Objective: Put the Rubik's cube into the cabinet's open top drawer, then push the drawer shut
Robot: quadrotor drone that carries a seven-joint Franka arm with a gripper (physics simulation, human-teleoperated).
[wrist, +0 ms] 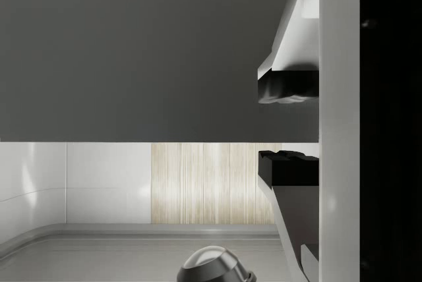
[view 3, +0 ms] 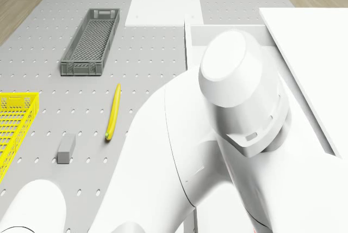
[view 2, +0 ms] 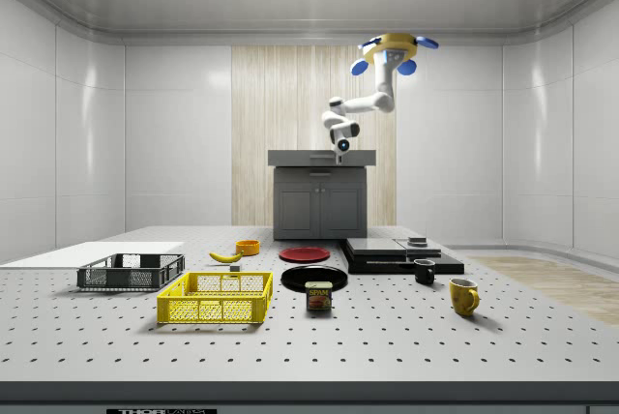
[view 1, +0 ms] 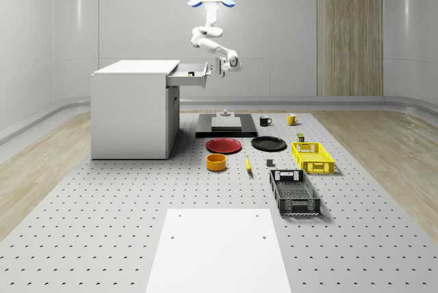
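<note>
Drawer (view 1: 190,74) stands open, stiff on its slides; I'd push flat on its front. My jaws (wrist: 264,126), narrowly parted and empty, sit just beside it, drone (view 1: 211,1) hovering above. Cube's whereabouts: cannot tell.

The table (view 1: 102,218) is matt grey metal, drilled with holes. The cabinet (view 1: 130,111) looks smooth, satin white. The arm (view 3: 228,135) has glossy white plastic shells. Both crates, yellow (view 1: 313,157) and grey (view 1: 294,192), seem moulded plastic mesh. The wall panel (view 1: 349,29) is wood-grained.
</note>
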